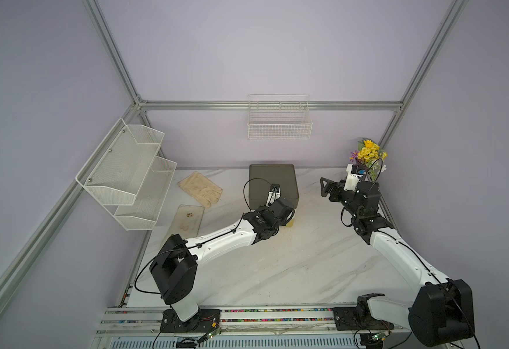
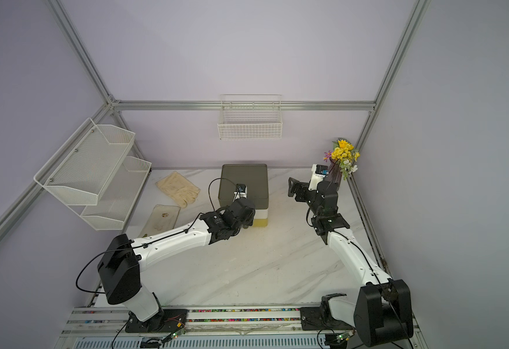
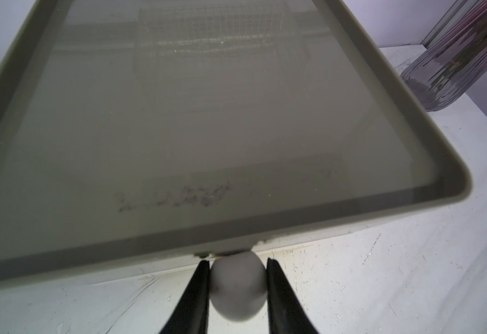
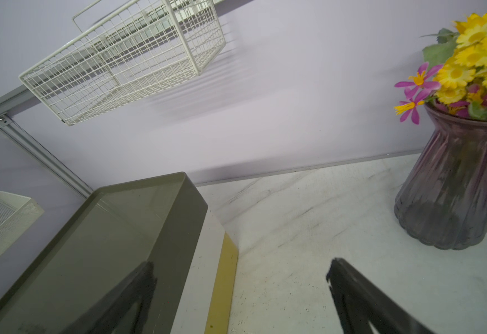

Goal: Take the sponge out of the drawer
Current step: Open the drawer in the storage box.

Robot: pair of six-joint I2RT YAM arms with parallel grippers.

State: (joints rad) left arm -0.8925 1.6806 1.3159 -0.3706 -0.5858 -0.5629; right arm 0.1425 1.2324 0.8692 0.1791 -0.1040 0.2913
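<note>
At the bottom centre of the left wrist view, the left gripper (image 3: 238,261) has its two black fingers (image 3: 198,286) pressed against either side of a round grey knob (image 3: 238,289), a narrow hold. The knob sits just under the front edge of the small cabinet (image 3: 207,115). The step in hand looks like pulling the drawer (image 2: 260,223) open, and it goes best as a straight pull toward the robot, level with the table (image 1: 292,266). Keep the squeeze firm, since a smooth round knob could slip out, and pull slowly enough that the light cabinet does not slide along. The sponge cannot be seen in any view, so it is presumably inside the drawer, which looks shut. In both top views the left arm stretches low from the lower left toward the centre, wrist level at the cabinet's front. Further back, in the right half, the right arm is raised with the right gripper (image 1: 324,188) spread wide and holding nothing, beside the vase (image 4: 453,185) of flowers.
</note>
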